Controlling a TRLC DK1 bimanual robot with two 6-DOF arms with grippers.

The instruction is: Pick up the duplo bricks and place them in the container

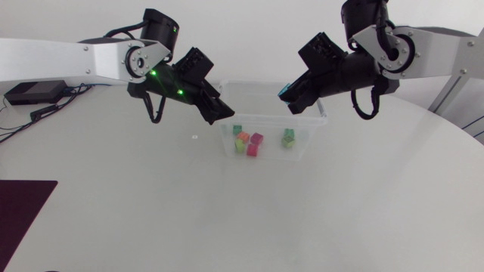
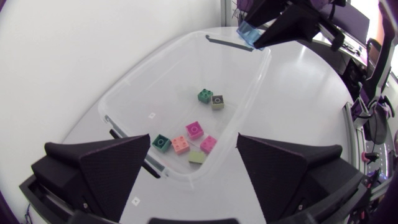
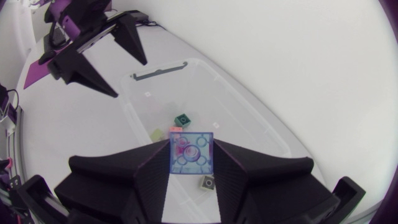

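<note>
A clear plastic container [image 1: 308,130] stands at the back middle of the table. Several duplo bricks lie in it: a dark green one [image 2: 204,95], an olive one [image 2: 217,102], pink ones [image 2: 194,129], an orange one [image 2: 180,144] and a lime one [image 2: 197,157]. My left gripper [image 1: 220,113] hangs over the container's left end, open and with nothing in it [image 2: 193,138]. My right gripper [image 1: 288,95] hovers above the container's far right rim, shut on a translucent blue brick [image 3: 191,153], which also shows in the head view [image 1: 283,91].
A dark mat [image 1: 19,211] lies at the table's front left corner. A black box [image 1: 34,92] with cables sits at the far left. The table's curved edge runs along the right side.
</note>
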